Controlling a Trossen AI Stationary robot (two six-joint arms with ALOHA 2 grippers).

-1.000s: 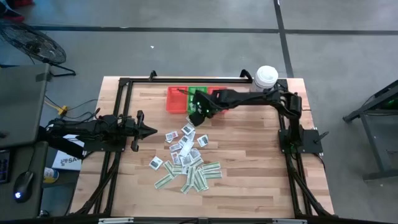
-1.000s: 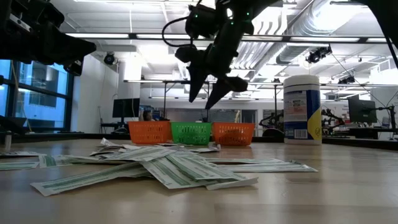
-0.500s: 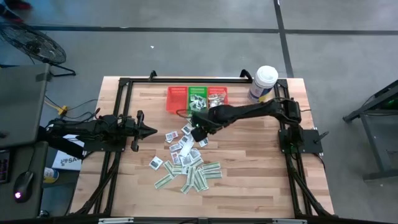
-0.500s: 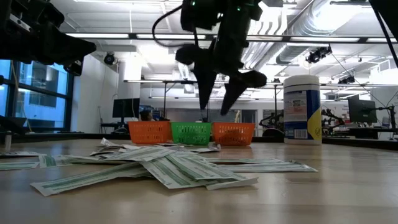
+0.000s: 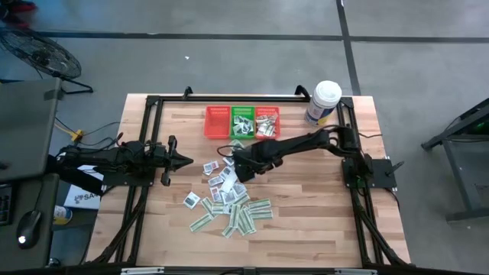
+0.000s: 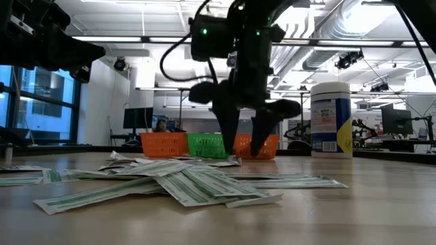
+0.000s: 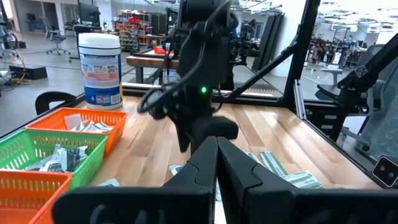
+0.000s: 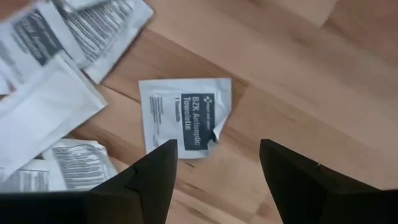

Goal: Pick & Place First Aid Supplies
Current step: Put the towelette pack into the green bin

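Observation:
The first aid packets (image 5: 229, 200) lie in a loose pile on the wooden table, squarish white ones and green-and-white strips; they also show in the low view (image 6: 177, 182). My right gripper (image 5: 238, 163) hangs open and empty just above the pile's far end, fingers pointing down (image 6: 244, 144). In the right wrist view its fingers (image 8: 149, 180) stand on either side of a white square packet with dark print (image 8: 185, 117) that lies flat on the wood. My left gripper (image 5: 186, 160) is shut and empty, held above the table left of the pile (image 7: 217, 168).
Three small mesh baskets stand in a row at the far edge: red (image 5: 218, 121), green (image 5: 243, 120) and red (image 5: 267, 120), the latter two holding packets. A white tub with a blue label (image 5: 324, 101) stands at the far right. A black frame (image 5: 153, 101) borders the table.
My right gripper has come from over the green basket toward the table's near edge and down, and now hangs low over the far end of the packet pile. The packets on the table have not moved.

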